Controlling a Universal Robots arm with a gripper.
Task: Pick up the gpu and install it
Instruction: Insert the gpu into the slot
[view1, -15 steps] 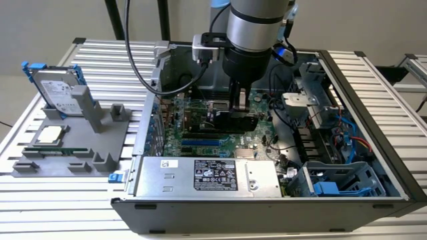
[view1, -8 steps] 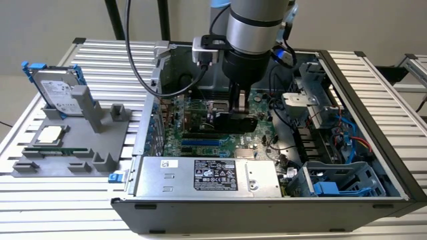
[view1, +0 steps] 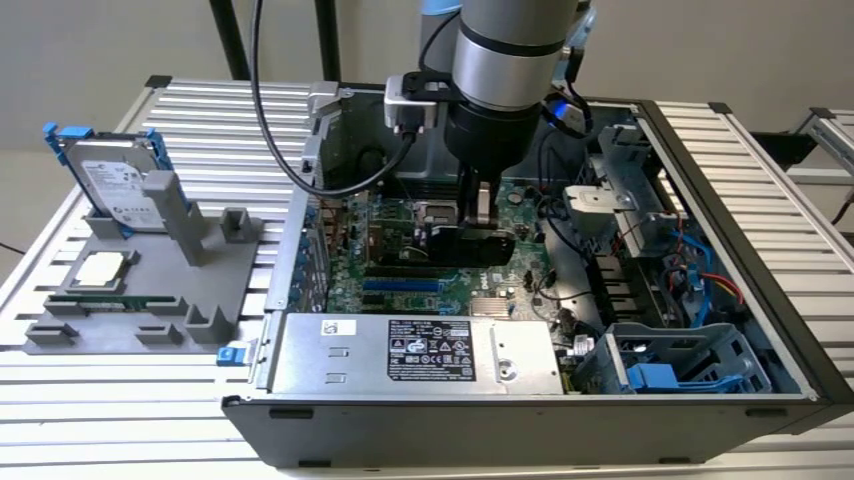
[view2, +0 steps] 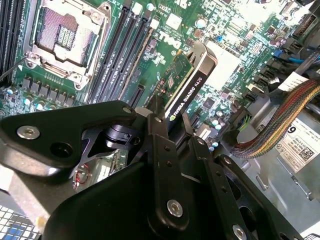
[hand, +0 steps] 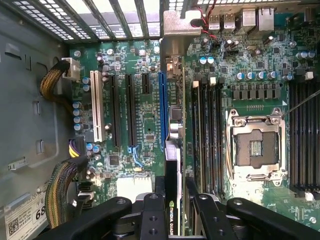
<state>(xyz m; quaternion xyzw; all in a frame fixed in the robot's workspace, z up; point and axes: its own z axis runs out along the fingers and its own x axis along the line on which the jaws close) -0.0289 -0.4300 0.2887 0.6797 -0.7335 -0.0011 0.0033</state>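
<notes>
First wrist view: the black metal tool (hand: 172, 200) is pinching the thin, black-faced green gpu card (hand: 172, 165) edgewise above the green motherboard (hand: 135, 105).

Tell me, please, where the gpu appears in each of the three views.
Exterior view: gpu held under the gripper, above the motherboard.
Second wrist view: gpu edge-on beyond the fingers.
First wrist view: gpu edge-on beside the blue slot.
Shared landmark: the CPU socket.
</notes>
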